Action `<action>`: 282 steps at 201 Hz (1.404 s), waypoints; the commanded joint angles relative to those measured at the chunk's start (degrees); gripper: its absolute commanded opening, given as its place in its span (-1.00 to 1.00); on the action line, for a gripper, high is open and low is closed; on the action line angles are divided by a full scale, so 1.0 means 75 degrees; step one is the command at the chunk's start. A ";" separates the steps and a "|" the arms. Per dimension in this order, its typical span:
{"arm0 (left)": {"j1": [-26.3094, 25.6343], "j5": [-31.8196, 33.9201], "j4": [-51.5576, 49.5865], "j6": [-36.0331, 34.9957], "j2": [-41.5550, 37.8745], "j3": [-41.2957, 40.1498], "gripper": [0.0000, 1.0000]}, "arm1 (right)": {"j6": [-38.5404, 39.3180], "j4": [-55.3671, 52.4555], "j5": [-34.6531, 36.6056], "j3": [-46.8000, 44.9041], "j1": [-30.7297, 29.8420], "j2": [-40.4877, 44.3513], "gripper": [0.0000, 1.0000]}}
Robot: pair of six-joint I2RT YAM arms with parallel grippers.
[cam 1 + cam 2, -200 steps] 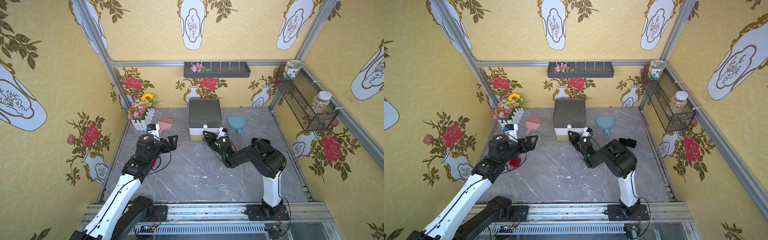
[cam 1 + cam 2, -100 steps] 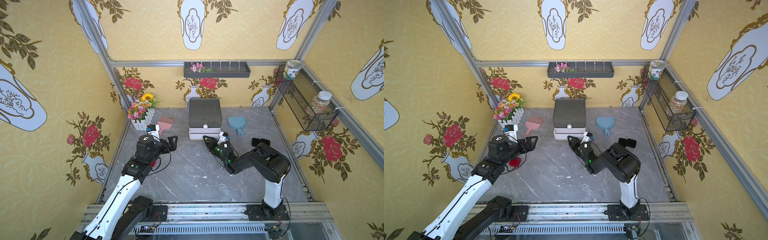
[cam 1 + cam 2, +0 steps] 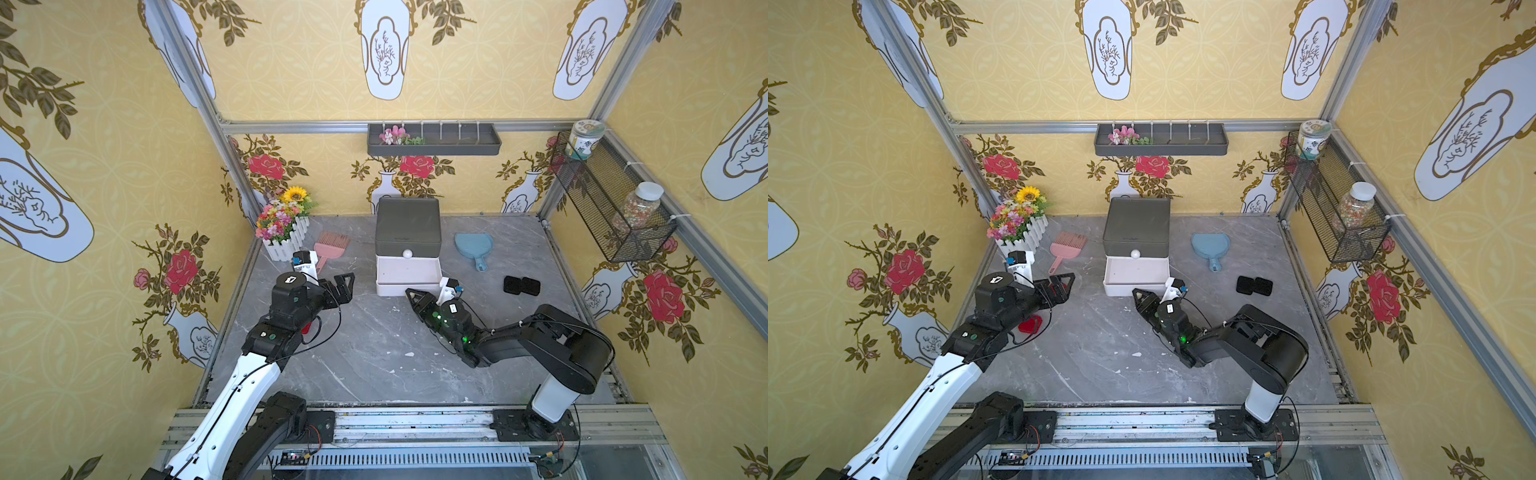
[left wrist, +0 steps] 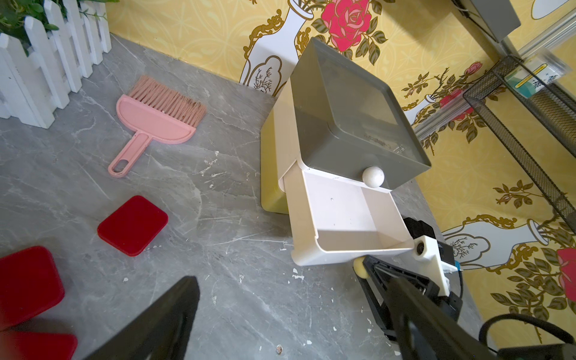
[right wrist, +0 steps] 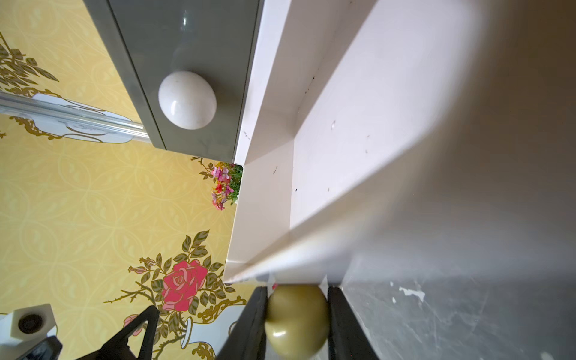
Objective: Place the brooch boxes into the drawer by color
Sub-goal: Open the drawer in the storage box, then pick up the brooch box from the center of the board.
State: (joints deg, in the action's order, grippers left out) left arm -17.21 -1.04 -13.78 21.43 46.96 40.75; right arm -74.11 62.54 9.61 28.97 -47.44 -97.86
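Observation:
The drawer (image 3: 407,224) (image 3: 1137,224) stands at the back middle with its grey top tier closed. Its white tier (image 3: 409,289) (image 4: 349,249) is pulled out and looks empty inside. My right gripper (image 3: 411,294) (image 5: 297,321) is shut on that tier's yellowish knob (image 5: 297,318). My left gripper (image 3: 345,284) (image 4: 280,311) hangs open over bare table, left of the drawer. Three red brooch boxes (image 4: 132,225) (image 4: 28,283) (image 4: 40,344) lie beneath and beside the left arm. Two black brooch boxes (image 3: 521,285) (image 3: 1254,285) lie side by side at the right. No blue box shows.
A pink brush (image 3: 330,245) and a fenced flower pot (image 3: 282,224) sit at the back left. A blue dustpan (image 3: 473,247) lies right of the drawer. A grey wall tray (image 3: 434,139) and a wire basket (image 3: 611,208) with jars hang on the walls.
The right gripper has drawn back toward the front with the knob, sliding the white tier out of the chest. The left arm has stayed where it was.

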 commanded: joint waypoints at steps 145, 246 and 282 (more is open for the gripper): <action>0.0010 0.0045 -0.0096 -0.0022 -0.0003 -0.0024 1.00 | 0.0383 0.0361 0.0694 -0.0218 -0.1012 0.0142 0.04; 0.0009 0.0043 -0.0049 0.0014 0.0008 -0.0044 1.00 | 0.1423 -0.4480 0.1650 -0.0196 -0.1268 0.3198 0.55; 0.0007 0.0025 -0.0026 0.0047 -0.0015 -0.0066 1.00 | 0.2914 -1.0659 0.2607 0.2144 -0.0804 0.5278 0.75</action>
State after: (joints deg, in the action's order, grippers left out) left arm -17.21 -0.84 -13.82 21.52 46.96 40.69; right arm -61.80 18.46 22.83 34.68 -56.97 -64.64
